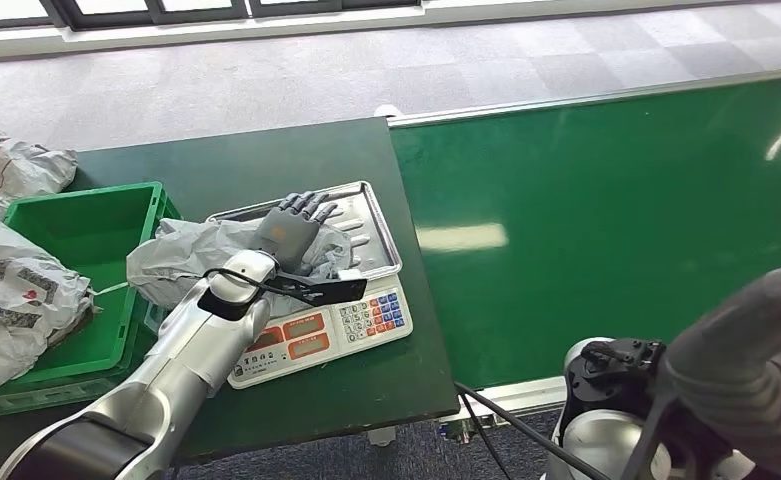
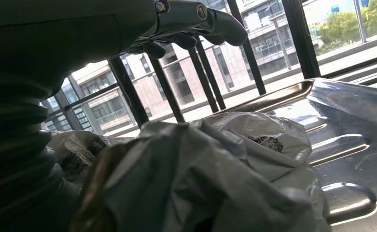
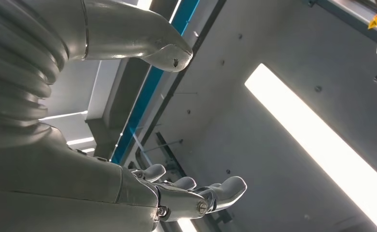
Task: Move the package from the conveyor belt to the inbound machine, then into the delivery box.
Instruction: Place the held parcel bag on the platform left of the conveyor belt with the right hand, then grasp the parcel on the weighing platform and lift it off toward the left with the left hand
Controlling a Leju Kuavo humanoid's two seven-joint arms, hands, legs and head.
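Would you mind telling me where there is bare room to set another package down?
The conveyor belt is bare. The table is free behind the scale tray and crate. The tray is crowded by the package under the left hand.

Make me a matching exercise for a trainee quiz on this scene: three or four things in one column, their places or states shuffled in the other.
Things:
1. package
2. left hand
3. green crate
4. right hand

Places or states:
A. standing left of the scale
B. lying on the scale's metal tray
C. open, fingers pointing up towards the ceiling
D. fingers spread above the package

Pairs: 1-B, 2-D, 3-A, 4-C
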